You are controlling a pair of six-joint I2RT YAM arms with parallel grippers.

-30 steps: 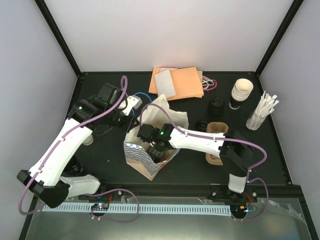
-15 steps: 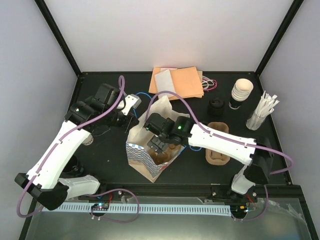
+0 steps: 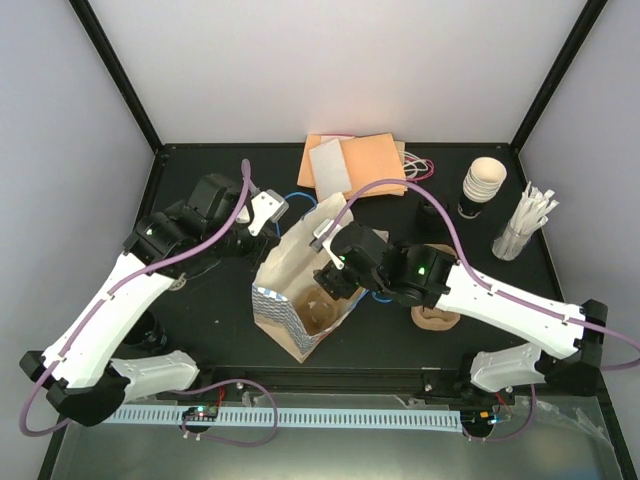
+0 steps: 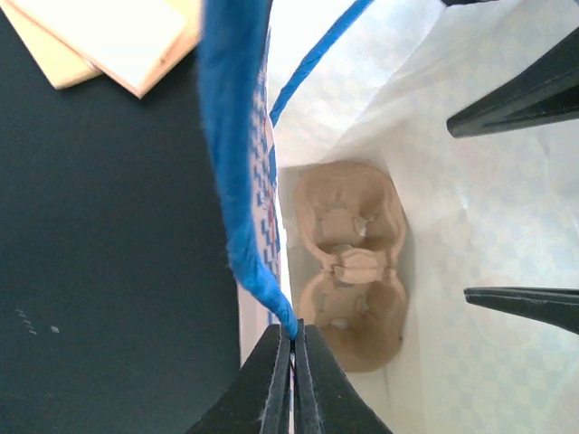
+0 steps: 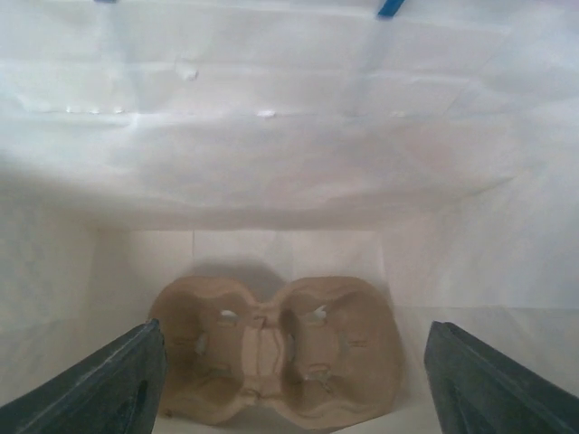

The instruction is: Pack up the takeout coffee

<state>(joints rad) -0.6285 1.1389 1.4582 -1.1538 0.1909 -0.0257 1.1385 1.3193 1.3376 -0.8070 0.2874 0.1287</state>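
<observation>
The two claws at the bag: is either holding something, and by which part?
The left gripper pinches the bag by its blue handle. The right gripper is open, holding nothing.

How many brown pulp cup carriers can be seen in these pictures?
2. One carrier lies at the bottom of the paper bag. The second carrier lies on the table right of the bag, partly hidden under the right arm. More could be hidden.
</observation>
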